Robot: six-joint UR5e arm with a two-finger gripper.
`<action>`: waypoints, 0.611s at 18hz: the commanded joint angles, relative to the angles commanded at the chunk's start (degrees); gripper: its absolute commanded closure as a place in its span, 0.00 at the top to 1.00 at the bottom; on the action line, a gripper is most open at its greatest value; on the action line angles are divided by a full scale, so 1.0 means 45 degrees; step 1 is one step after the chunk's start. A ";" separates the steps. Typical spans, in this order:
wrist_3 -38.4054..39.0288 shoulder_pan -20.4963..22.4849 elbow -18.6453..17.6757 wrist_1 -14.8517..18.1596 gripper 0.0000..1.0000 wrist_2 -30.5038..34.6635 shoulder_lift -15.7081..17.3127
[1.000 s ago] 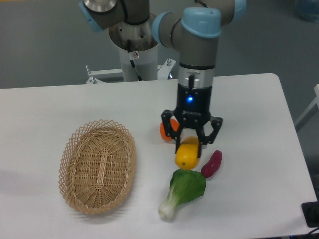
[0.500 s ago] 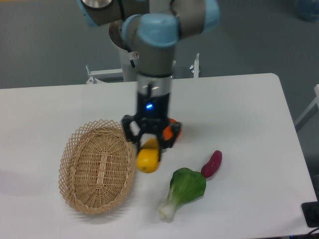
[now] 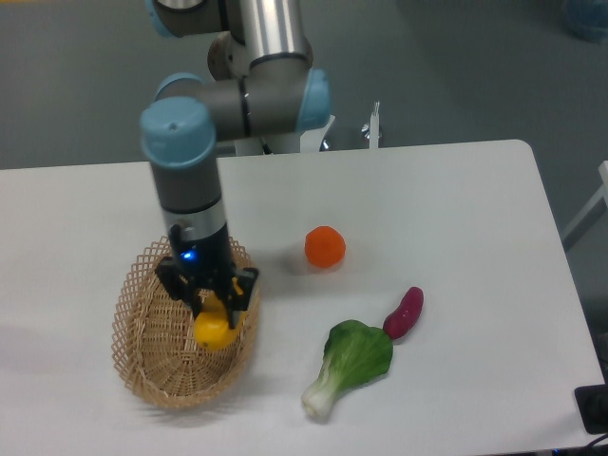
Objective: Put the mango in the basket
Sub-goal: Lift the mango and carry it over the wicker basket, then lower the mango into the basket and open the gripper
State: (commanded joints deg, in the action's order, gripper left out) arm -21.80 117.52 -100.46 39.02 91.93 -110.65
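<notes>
The yellow mango hangs between the fingers of my gripper, which is shut on it. The gripper holds the fruit over the inside of the tan wicker basket, toward its right side, well above the woven floor. The basket stands on the left part of the white table. The top of the mango is hidden by the gripper's fingers.
A round orange sits on the table to the right of the basket. A green leafy vegetable lies at the front middle, with a small purple-red vegetable beside it. The arm's base stands behind the table's far edge.
The gripper has carried the mango left, from beside the orange and the purple vegetable to over the basket. The orange, uncovered, stays in place.
</notes>
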 joint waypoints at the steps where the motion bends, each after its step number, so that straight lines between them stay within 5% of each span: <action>1: 0.0000 -0.0350 0.0000 0.0000 0.45 0.0407 -0.0253; 11: 0.0059 -0.1486 -0.0586 0.0000 0.46 0.1271 -0.0959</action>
State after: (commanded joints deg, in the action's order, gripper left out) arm -21.53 110.83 -103.09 39.02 97.65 -114.96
